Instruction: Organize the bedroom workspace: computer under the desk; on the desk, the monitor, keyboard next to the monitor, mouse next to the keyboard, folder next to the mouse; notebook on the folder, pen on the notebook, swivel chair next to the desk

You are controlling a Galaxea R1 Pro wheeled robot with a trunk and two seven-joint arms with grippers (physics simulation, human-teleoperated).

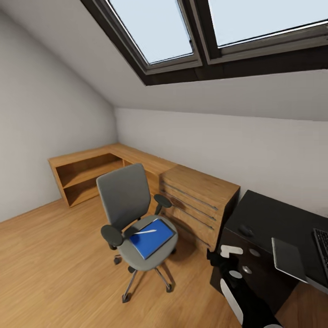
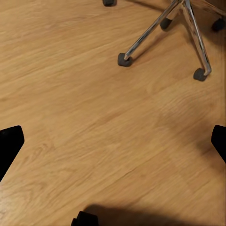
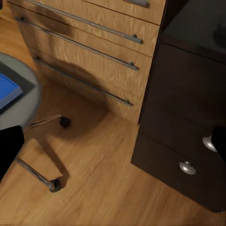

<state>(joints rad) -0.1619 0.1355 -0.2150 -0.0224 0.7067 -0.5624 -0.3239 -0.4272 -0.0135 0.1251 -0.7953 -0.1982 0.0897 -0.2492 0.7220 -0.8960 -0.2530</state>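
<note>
The grey swivel chair (image 1: 132,214) stands mid-floor, apart from the black desk (image 1: 269,214) at the right. The blue folder (image 1: 152,238) lies on its seat with the whitish pen (image 1: 146,232) on top. On the desk lie a dark mouse (image 1: 246,230), the dark grey notebook (image 1: 288,259) and the keyboard (image 1: 321,246) at the picture's edge. My right gripper (image 3: 113,143) hangs open over the floor between the chair and the desk drawers (image 3: 188,155). My left gripper (image 2: 113,143) is open above bare floor near the chair's chrome legs (image 2: 160,28). Monitor and computer are out of view.
A wooden drawer unit (image 1: 200,205) stands against the desk's left end, and low wooden shelving (image 1: 86,175) runs along the far wall into the corner. The ceiling slopes down with skylights (image 1: 155,32). Wooden floor (image 1: 50,269) lies open to the left of the chair.
</note>
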